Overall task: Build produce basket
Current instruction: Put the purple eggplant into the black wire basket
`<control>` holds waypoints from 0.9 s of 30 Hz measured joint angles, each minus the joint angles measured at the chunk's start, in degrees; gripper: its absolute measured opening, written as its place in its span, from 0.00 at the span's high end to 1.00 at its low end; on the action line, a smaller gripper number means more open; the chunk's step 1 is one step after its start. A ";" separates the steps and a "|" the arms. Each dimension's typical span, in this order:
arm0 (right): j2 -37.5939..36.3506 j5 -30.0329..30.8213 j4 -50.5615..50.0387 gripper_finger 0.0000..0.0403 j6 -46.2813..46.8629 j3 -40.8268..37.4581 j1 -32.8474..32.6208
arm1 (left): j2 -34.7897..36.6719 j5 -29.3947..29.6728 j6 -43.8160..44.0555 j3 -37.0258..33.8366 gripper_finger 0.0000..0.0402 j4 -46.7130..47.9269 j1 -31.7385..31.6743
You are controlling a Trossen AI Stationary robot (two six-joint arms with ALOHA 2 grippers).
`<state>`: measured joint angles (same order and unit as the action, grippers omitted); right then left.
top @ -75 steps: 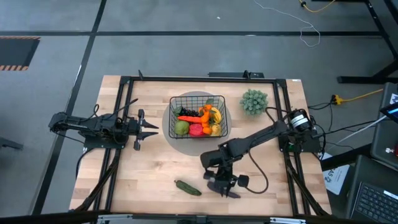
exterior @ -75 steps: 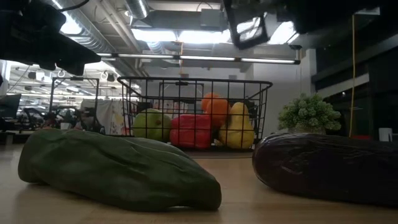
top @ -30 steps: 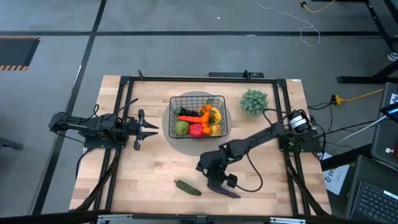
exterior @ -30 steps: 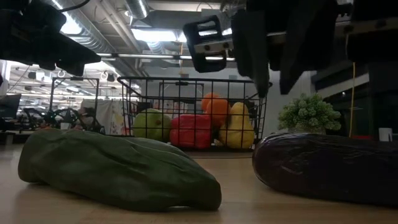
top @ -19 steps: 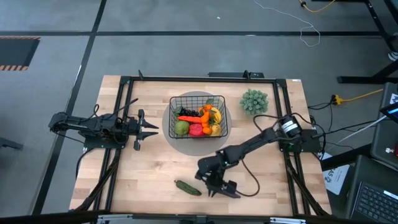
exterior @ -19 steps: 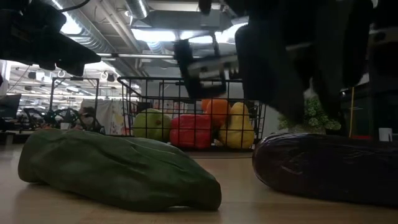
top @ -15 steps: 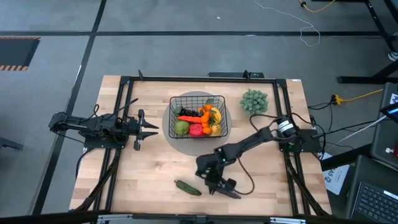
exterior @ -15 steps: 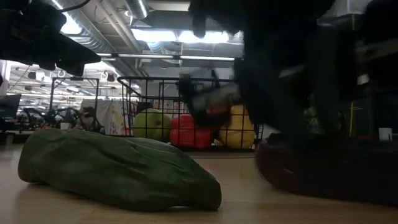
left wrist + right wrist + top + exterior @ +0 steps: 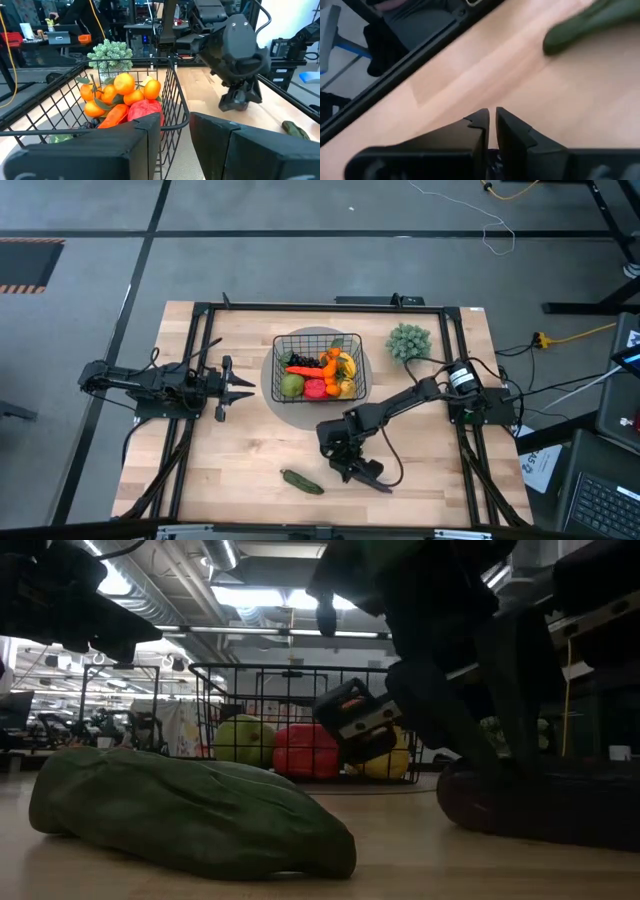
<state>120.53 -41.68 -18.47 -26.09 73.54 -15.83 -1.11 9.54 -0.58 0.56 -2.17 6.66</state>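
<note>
Right claw, nearly together on eggplant at lower centre; eggplant runs toward lower right; basket directly above.

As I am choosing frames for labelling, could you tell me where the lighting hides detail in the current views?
Low view: the ceiling lights backlight the scene, so the right claw and eggplant show as near-black shapes, and the cucumber is dim. High view: even light and soft shadows, with the produce in the basket easy to tell apart. Right wrist view: bright table, dark claw.
</note>
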 joint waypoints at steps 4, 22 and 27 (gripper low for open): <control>-1.08 0.84 -4.99 0.90 -3.75 -0.09 1.91 | -0.02 0.00 0.00 0.00 0.77 -0.01 0.00; -2.86 24.72 -26.22 0.99 -9.88 8.53 1.54 | -0.01 0.01 0.00 0.00 0.77 0.00 0.00; -2.98 22.07 -37.45 0.99 -5.76 15.61 -1.36 | -0.02 0.02 -0.02 0.00 0.77 0.00 0.02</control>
<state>117.55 -19.61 -55.92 -31.85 89.15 -17.19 -1.13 9.56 -0.60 0.56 -2.17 6.67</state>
